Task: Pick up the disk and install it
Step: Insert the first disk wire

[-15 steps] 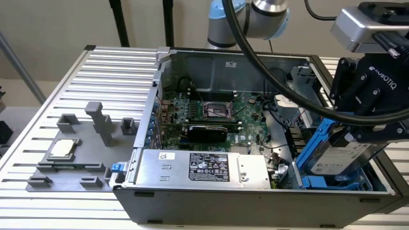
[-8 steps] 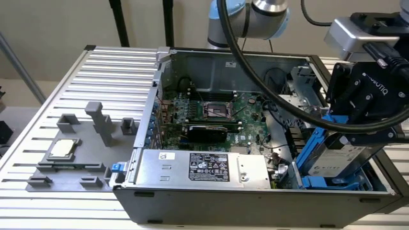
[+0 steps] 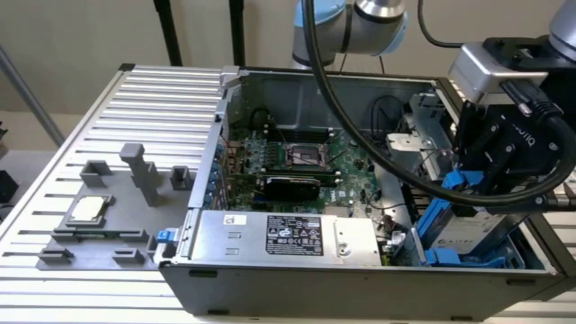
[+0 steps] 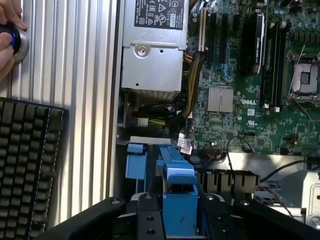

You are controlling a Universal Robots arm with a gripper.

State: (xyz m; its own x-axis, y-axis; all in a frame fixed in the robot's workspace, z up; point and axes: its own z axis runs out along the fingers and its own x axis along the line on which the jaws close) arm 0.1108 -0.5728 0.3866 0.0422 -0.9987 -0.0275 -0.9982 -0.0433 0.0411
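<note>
The disk [image 3: 470,233] was located at the exterior view's lower right, tilted over the drive bay at the edge of the open computer case [image 3: 297,280]. It was grasped by the gripper [image 3: 493,192] — in the wrist view its blue carrier [image 4: 180,210] was seen clamped between the jaws. The step in hand was judged to be seating. It would be done well with the carrier held square to the bay and pressed evenly — the cables [image 4: 192,75] beside the power-supply box [image 3: 288,233] were to be kept clear.
</note>
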